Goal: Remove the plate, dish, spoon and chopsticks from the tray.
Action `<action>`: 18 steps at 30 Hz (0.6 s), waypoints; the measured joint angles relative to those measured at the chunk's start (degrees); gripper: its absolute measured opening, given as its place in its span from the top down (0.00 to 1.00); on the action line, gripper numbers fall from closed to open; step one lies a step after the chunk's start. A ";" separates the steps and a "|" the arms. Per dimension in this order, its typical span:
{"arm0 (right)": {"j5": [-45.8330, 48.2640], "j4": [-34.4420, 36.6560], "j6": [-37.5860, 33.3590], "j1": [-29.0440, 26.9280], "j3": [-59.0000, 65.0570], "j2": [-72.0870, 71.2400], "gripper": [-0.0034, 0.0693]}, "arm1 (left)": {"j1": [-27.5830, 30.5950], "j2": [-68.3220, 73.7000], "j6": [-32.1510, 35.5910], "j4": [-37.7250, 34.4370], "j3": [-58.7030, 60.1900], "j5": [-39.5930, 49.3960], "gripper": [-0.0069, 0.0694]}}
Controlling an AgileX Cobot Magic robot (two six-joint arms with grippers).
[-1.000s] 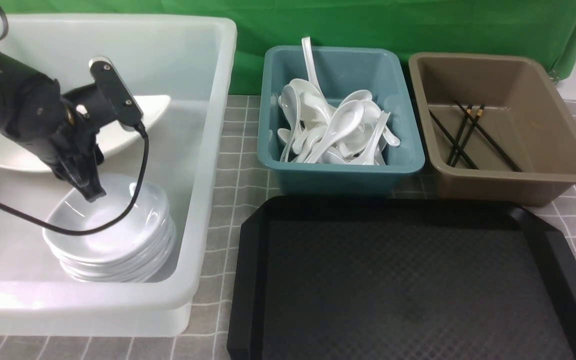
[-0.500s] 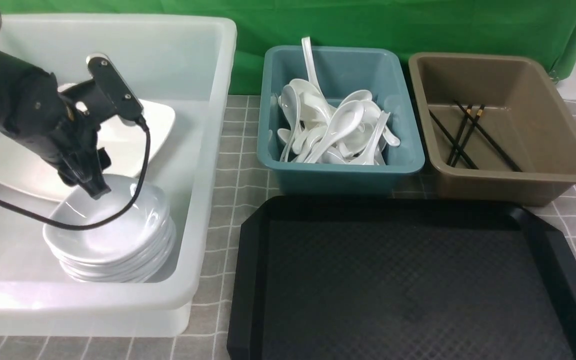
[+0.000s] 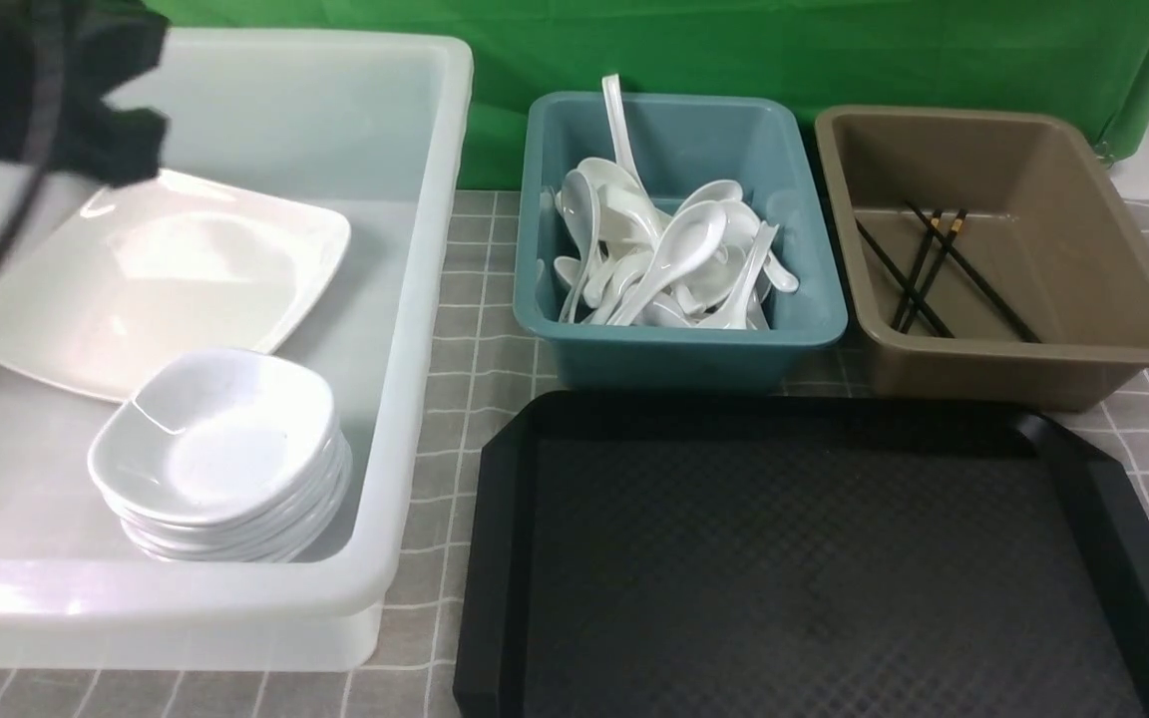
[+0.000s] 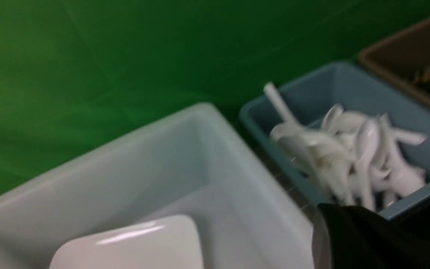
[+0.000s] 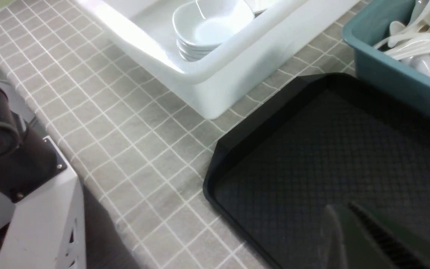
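The surface is covered with a grey cloth marked in a white grid. Four things sit directly on it. A big translucent white bin stands on the left. Behind, side by side, are a teal bin and a brown bin, just apart. In front of those two lies the black tray, its far rim near them, perhaps touching, and beside the white bin
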 joint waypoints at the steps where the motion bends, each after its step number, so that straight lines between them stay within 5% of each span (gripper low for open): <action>1: 0.00 -0.38 0.00 0.00 0.00 0.00 0.90 | -0.60 -5.25 1.70 -3.50 4.02 -1.69 0.90; 5: 0.00 -1.11 0.00 0.00 0.00 0.00 0.92 | -2.24 -19.05 5.05 -9.71 15.74 -8.26 0.90; 18: 0.00 -1.07 0.06 0.00 0.00 0.00 0.90 | -3.44 -39.23 5.78 -9.57 31.55 -13.24 0.90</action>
